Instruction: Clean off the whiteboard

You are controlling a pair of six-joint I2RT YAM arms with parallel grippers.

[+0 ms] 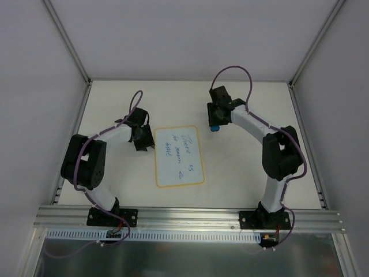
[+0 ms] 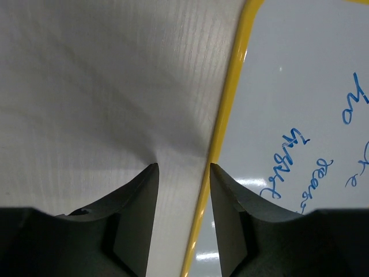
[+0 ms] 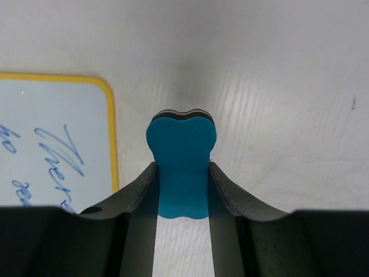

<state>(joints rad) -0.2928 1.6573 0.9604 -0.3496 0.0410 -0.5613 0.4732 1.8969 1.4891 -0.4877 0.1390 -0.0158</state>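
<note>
Your right gripper [image 3: 182, 168] is clenched on the eraser [image 3: 181, 135]. The blue block sits squarely between the fingers, with its lobed end poking out past the tips. That looks like the pick-up step done: you have the tool in hand.

The whiteboard [image 1: 180, 156] lies flat on the table [image 1: 259, 104], between the two arms and roughly mid-table. The eraser is not on it yet. In the right wrist view the block is over bare table, just off the board's yellow-rimmed corner, and it is lifted clear of the surface.

Your left gripper [image 2: 183, 168] is at the board's left edge with its jaws apart. The yellow rim runs up between the fingers, close against the right one, and nothing is clamped. My guess is that it is there to steady the board, but it has no grip on it now.

None of the erasing itself is done. The blue handwriting reads intact in all three views, with lines running down the board and no wiped patch or smear.

What is left, as I judge it:
- Bring the eraser across onto the board.
- Press it flat.
- Sweep over every line while the board is kept from sliding.
</note>
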